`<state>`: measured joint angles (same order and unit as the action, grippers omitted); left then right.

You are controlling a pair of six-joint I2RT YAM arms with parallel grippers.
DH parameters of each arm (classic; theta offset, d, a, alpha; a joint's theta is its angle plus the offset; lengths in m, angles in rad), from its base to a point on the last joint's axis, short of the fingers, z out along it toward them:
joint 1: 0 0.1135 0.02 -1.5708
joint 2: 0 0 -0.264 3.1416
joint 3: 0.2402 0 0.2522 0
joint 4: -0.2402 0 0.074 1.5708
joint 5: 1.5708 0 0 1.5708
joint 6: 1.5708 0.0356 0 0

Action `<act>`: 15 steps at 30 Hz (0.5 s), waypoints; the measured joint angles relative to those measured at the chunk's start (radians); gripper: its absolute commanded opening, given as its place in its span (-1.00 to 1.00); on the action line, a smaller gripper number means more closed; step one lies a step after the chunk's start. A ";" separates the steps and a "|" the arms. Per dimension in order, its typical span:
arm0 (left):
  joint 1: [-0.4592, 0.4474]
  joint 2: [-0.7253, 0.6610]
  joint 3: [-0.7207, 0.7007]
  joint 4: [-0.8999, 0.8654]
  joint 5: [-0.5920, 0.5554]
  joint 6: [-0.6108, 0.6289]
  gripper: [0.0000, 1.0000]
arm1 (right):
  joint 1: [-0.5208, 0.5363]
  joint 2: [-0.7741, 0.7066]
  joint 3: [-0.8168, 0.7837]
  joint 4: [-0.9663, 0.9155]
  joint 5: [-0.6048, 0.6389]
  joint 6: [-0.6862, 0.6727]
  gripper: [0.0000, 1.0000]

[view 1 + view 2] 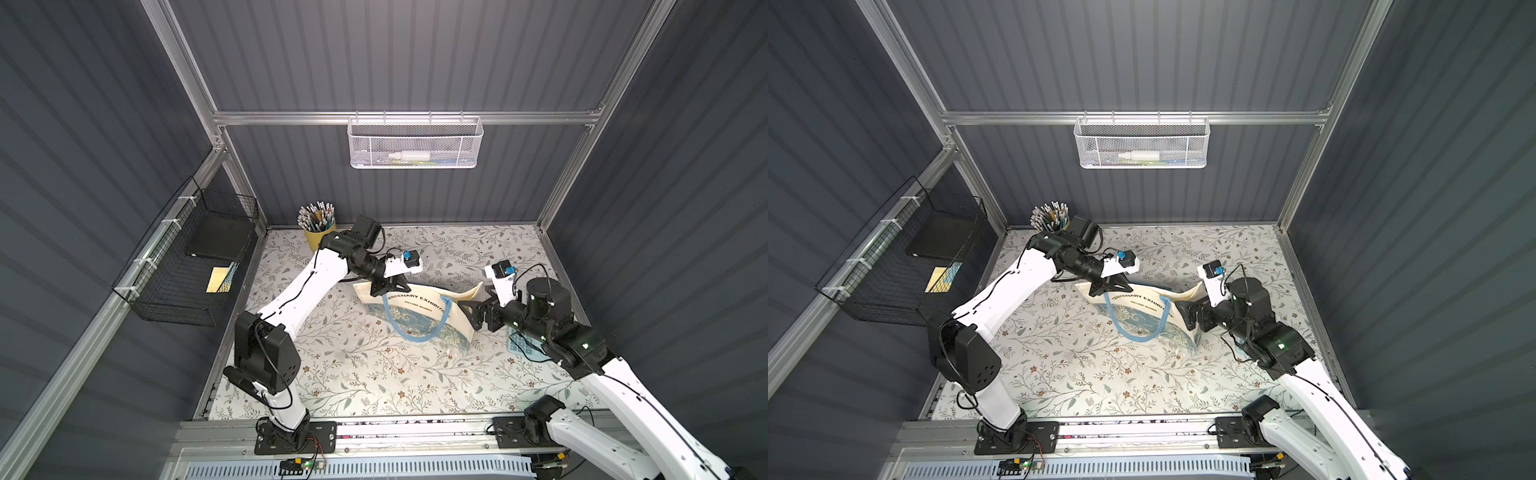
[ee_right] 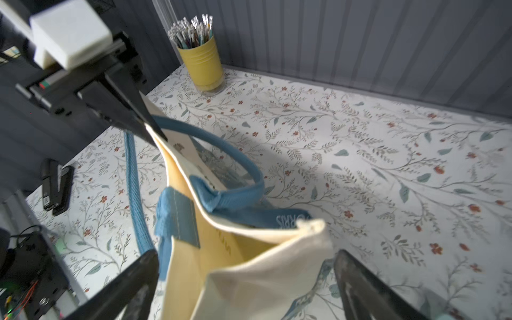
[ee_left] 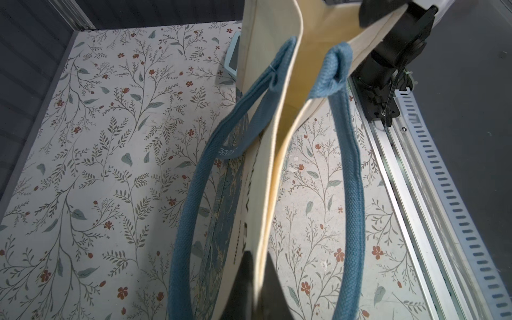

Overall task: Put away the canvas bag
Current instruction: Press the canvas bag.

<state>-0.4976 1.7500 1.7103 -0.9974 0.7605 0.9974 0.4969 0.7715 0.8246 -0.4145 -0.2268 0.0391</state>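
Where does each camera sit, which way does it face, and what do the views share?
Top views: one stereo head high over the front rail, looking down toward the back wall; both arms, canvas bag.
Left wrist: on the left arm, looking along the bag's open mouth toward the right arm's base; left gripper pinches the rim.
Right wrist: on the right arm, facing the yellow pencil cup; right gripper open around the bag's corner.
Shared: both wrist views show the blue handles.
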 measured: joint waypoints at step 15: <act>0.004 0.010 0.010 -0.011 0.010 0.011 -1.00 | -0.126 -0.139 -0.198 0.198 -0.230 -0.003 0.97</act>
<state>-0.4938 1.7596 1.7206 -1.0084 0.7708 1.0088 0.3714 0.6323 0.6262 -0.2161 -0.4568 0.0364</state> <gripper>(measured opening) 0.077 0.985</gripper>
